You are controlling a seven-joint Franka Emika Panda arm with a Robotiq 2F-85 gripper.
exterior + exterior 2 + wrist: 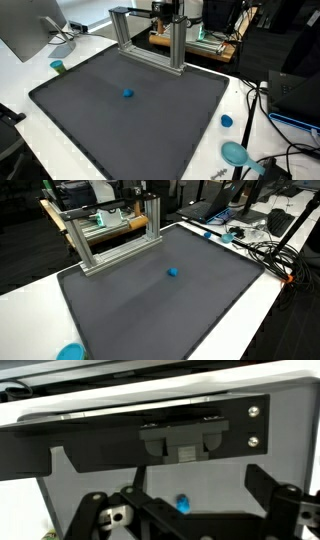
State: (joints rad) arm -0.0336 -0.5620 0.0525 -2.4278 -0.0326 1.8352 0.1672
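Fingers wide apart, the gripper (190, 510) holds nothing in the wrist view. The small blue block (181, 503) lies loose at its twelve o'clock, mid-mat (90, 120) in an exterior view, with the metal frame (150, 38) at the block's twelve o'clock. I judge nothing is gripped or lifted yet.

Gripper: black two-finger Robotiq gripper (186, 520), entering the wrist view from the bottom edge.
Jaws: spread wide, gripping nothing.
Fingers: black linkage fingers (96, 510), one low at each side, tips visible, pointing up into the view.
Height: held above the dark grey flat mat (90, 475), apart from it.
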